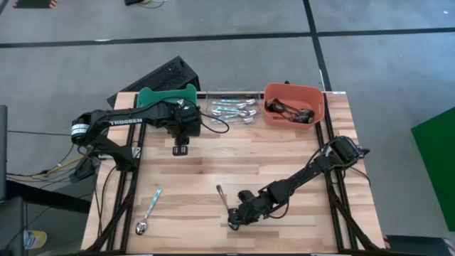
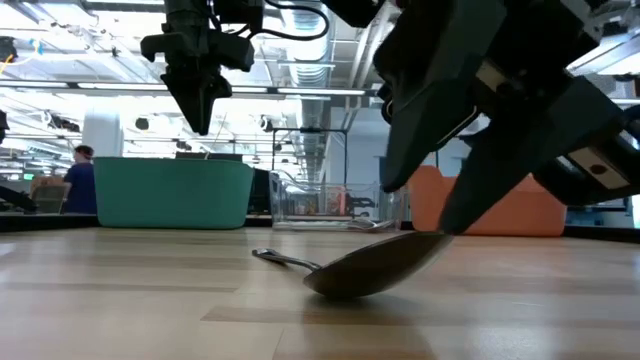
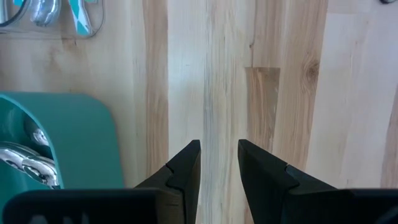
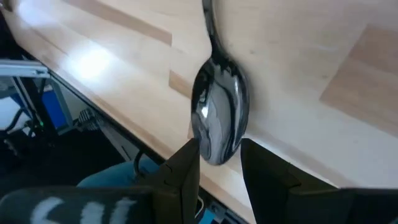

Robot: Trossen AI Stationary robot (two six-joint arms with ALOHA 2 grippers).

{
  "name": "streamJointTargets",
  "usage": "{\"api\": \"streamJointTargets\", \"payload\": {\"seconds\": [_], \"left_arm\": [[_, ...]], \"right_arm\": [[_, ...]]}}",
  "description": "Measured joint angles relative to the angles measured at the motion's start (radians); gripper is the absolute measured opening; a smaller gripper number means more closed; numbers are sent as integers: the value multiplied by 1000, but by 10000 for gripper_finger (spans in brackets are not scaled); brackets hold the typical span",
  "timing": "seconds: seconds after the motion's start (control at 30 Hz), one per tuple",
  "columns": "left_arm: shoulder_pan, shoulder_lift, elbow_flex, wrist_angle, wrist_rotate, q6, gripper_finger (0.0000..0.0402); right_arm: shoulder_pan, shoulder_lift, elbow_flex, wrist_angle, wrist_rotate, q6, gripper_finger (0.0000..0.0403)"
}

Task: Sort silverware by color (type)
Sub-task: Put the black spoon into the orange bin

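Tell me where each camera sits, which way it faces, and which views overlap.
High: overhead, straight down on the wooden table; both arms show.
Low: table height, level across; right gripper over the dark-handled metal spoon.
Left wrist: down past open left gripper at bare wood beside the teal plastic bin.
Right wrist: past open right gripper at that spoon's bowl.
Shared: high, low and right wrist all show the spoon.

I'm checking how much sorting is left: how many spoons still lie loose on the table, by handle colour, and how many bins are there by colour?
Loose teal-handled spoon: 1
Loose dark-handled spoon, at the right gripper: 1
Loose spoons total: 2
Teal bin: 1
Clear bin: 1
Orange bin: 1
Bins total: 3
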Motion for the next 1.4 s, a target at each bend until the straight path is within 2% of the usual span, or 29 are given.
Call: {"api": "streamJointTargets", "payload": {"seconds": [0.53,1.17,1.4], "left_arm": [[0,0,0,3,0,0,96],[0,0,0,-25,0,4,96],[0,0,0,-112,0,25,96]], "right_arm": [[8,6,0,-43,49,22,139],[21,114,0,237,69,87,139],[1,112,-1,221,118,79,139]]}}
